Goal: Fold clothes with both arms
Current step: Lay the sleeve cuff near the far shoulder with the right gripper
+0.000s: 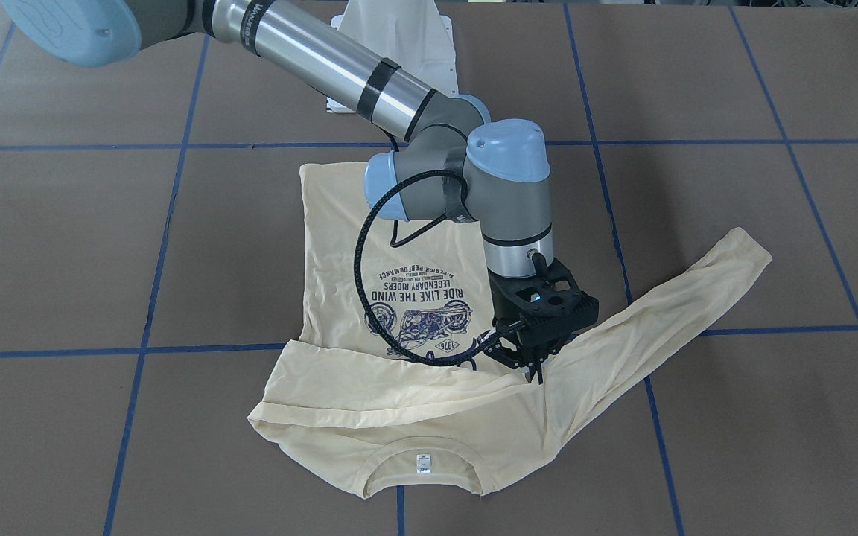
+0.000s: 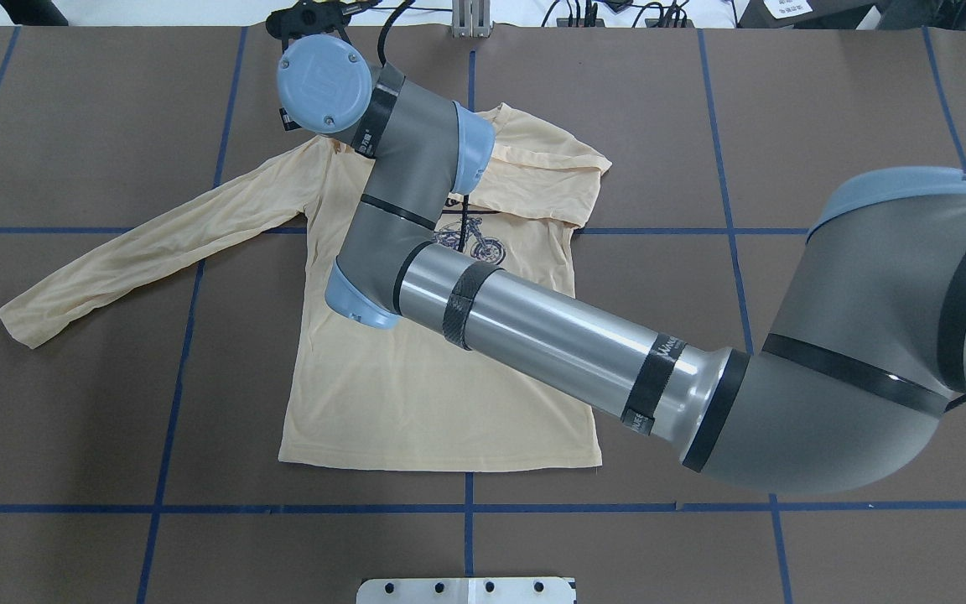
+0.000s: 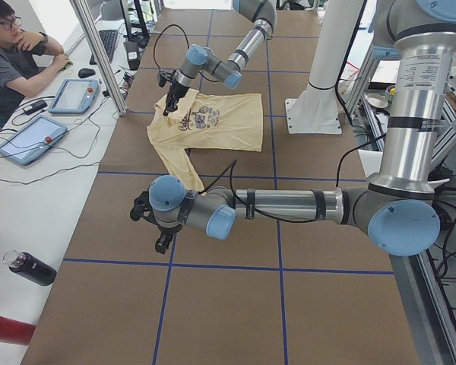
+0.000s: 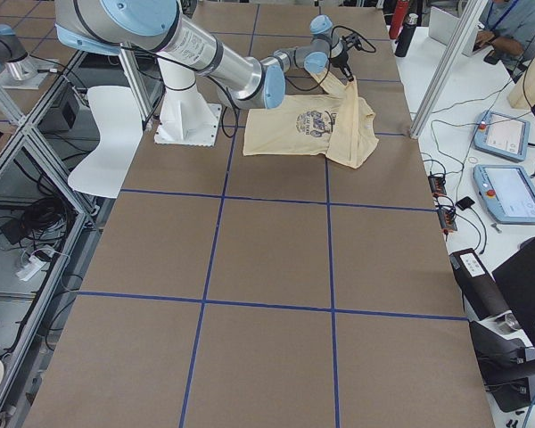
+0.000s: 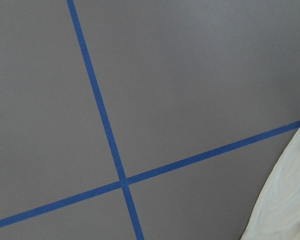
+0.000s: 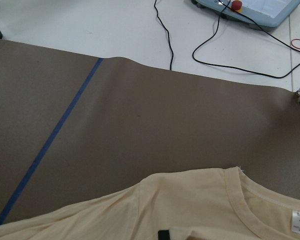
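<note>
Partly done: on the cream long-sleeved shirt (image 1: 332, 223), one sleeve (image 1: 369, 376) lies folded across beside the motorcycle print (image 1: 421, 327). The other sleeve (image 1: 682, 298) stretches away from it, and the body also looks unfolded. The right gripper (image 1: 532, 365) stands above the cloth beside the print, and the left gripper (image 3: 158, 228) is well apart. The left gripper is open, the right one shut.

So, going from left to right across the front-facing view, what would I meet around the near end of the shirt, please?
Blue tape line → white neck label → right gripper, tips above the shirt → outstretched sleeve's cuff.
</note>
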